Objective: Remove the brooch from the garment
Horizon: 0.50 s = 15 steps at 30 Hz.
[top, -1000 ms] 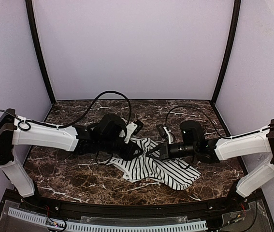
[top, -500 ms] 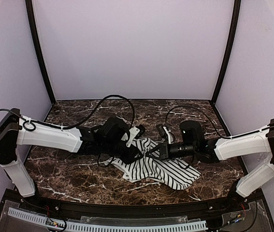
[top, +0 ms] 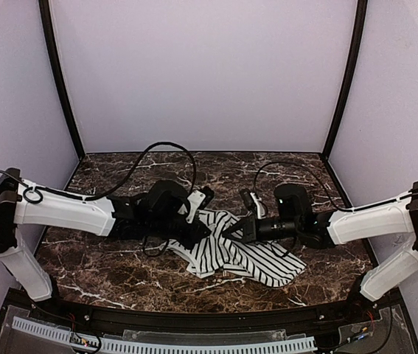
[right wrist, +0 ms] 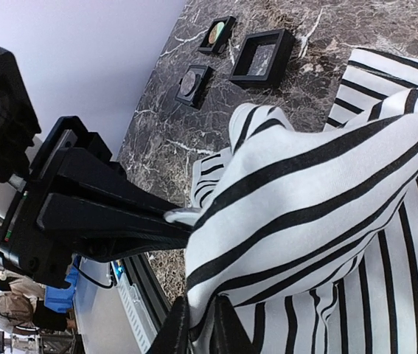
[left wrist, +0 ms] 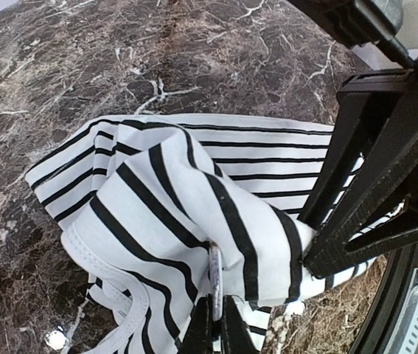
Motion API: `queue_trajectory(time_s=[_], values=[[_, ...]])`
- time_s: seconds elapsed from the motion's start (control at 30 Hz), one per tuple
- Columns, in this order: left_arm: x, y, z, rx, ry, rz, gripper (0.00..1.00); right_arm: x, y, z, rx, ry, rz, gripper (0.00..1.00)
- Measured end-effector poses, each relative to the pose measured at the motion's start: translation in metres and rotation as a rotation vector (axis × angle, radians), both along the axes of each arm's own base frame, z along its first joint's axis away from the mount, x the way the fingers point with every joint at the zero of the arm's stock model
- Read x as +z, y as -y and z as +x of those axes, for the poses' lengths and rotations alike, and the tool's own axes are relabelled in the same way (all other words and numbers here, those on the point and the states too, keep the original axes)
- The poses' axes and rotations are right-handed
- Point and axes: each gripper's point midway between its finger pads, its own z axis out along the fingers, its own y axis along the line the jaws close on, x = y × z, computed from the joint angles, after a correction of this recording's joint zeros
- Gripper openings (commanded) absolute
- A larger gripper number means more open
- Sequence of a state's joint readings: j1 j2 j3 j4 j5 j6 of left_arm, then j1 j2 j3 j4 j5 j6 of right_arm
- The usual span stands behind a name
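Both grippers pinch the garment at its raised left fold. The left gripper is nipped narrow on a silvery sliver, likely the brooch, and the right gripper is clamped on cloth alone. The left has drawn back slightly, seemingly starting the pull. Beyond the garment, bare table leaves room, and the small boxes lie well apart.

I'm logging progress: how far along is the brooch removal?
Done: the left gripper and right gripper each grip the garment, with a fold bunched up between them. In hand: the left pinches the fold right at what may be the brooch, a thin silvery edge; the right clamps the fabric opposite. Left: nothing has come free of the cloth yet.
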<state>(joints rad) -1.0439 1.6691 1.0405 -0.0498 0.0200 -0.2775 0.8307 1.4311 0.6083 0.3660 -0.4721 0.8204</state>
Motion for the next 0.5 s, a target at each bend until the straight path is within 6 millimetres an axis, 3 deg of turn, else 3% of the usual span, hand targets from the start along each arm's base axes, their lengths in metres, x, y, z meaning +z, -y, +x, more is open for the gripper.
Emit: queue_trajectory(time_s=[0.23,0.5], values=[[0.037,-0.009,0.003,0.050,0.070,-0.113,0.01,0.016,0.004,0.003,-0.021,0.049,0.016,0.44],[0.101,-0.011,-0.005,0.014,0.154,-0.285,0.01,0.079,0.010,-0.003,0.011,0.260,0.130,0.69]])
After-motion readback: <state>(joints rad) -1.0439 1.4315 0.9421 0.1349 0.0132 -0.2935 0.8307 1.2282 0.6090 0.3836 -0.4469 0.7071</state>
